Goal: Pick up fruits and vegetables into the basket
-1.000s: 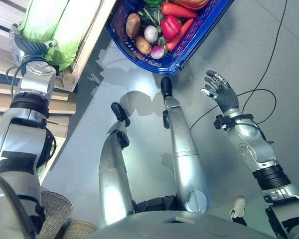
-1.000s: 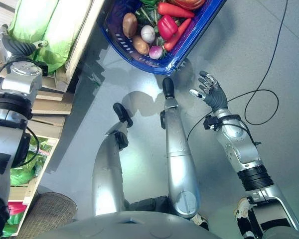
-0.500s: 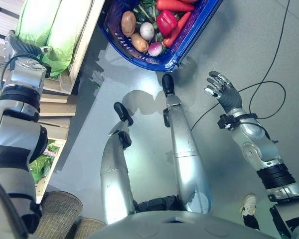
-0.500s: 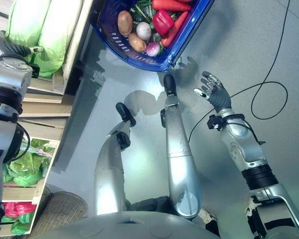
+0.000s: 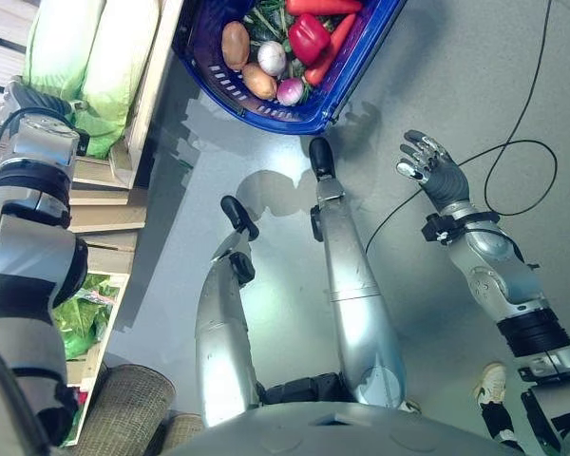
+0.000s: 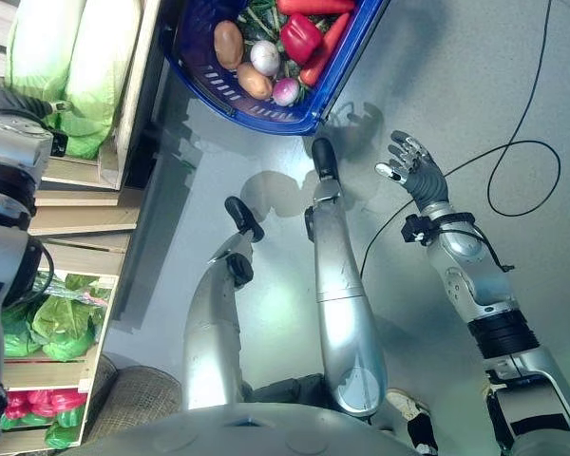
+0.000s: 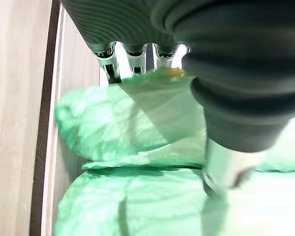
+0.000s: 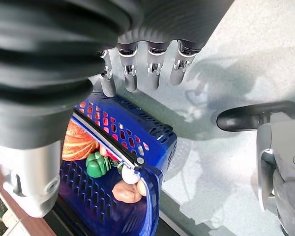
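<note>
Left eye view puts your left hand (image 5: 30,103) at the shelf (image 5: 148,76), pressed against the near end of the pale green cabbages (image 5: 90,52). In the left wrist view its fingers (image 7: 109,64) disappear over the top of a cabbage (image 7: 137,123) and the thumb lies along the one this side of it, so I cannot tell whether you have a hold or are merely resting on leaves. That is your first risk: lift now on a guess and you may tear off outer leaves or roll the head off the shelf edge onto the floor (image 5: 437,57).

Move on to the blue basket (image 5: 356,71), well off to the right of that hand on the floor, already carrying potatoes (image 5: 235,45), a white onion (image 5: 272,59), a red pepper (image 5: 304,36) and carrots (image 5: 325,59). A bulky cabbage set down on that pile could crush or spill the smaller pieces, and the carry across the gap is long enough for a loose hold to fail.

Your right hand (image 6: 413,171) hangs over bare floor, fingers spread and holding nothing; the basket's near corner (image 8: 160,142) sits just beyond its fingertips (image 8: 152,73). Swing that arm carelessly and you could knock the basket out of place.
</note>
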